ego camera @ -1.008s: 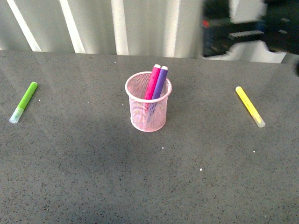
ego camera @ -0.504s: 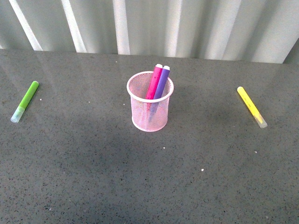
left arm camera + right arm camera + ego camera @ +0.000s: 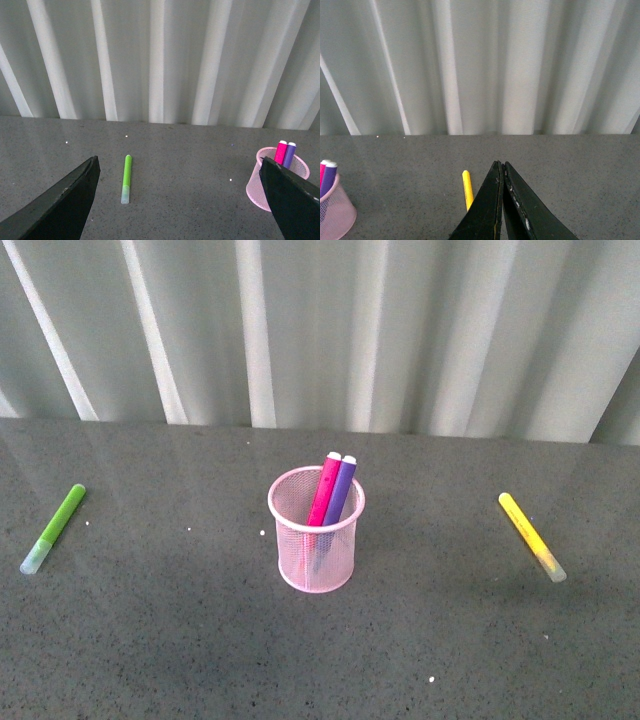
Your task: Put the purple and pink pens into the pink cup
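The pink mesh cup (image 3: 316, 540) stands upright at the middle of the grey table. The magenta pink pen (image 3: 324, 489) and the purple pen (image 3: 341, 490) stand side by side inside it, leaning right, ends above the rim. Neither arm shows in the front view. In the left wrist view the cup (image 3: 257, 183) and both pens (image 3: 285, 152) show behind one finger; my left gripper (image 3: 180, 167) is open and empty. In the right wrist view the cup (image 3: 335, 215) sits at the edge; my right gripper (image 3: 501, 163) is shut on nothing.
A lime green marker (image 3: 54, 527) lies at the table's left; it also shows in the left wrist view (image 3: 126, 178). A yellow marker (image 3: 531, 535) lies at the right, and in the right wrist view (image 3: 467, 189) beside my shut fingers. A white corrugated wall (image 3: 320, 330) backs the table.
The dark arm at the upper right has left the front view. The view has tilted up, so more wall shows. The cup, pens and markers keep their places on the table.
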You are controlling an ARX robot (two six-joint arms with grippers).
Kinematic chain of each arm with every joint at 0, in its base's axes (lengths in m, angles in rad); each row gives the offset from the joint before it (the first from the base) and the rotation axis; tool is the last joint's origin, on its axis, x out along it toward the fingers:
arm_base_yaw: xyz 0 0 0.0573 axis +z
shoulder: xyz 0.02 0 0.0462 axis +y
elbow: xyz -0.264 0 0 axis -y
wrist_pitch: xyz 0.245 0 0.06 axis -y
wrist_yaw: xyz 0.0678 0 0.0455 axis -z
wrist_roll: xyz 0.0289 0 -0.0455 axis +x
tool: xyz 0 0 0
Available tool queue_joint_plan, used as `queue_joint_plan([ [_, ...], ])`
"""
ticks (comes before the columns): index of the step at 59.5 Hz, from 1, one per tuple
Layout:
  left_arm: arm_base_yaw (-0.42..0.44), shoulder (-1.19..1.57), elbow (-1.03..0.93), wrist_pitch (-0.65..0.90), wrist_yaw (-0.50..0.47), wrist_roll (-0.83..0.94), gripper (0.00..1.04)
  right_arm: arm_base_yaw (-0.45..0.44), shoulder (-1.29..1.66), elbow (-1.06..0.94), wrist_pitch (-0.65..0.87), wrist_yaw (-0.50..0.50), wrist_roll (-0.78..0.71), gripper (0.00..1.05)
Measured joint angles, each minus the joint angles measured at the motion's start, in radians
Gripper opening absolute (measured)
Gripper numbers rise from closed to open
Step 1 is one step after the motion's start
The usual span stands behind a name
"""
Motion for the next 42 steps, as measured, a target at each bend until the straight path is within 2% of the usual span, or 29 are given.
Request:
queue_joint_plan([
  [42,0.0,0.0,0.0,0.0,0.0,0.0,0.98,0.0,-0.483,-0.022,-0.428,-0.003,0.0,0.03],
])
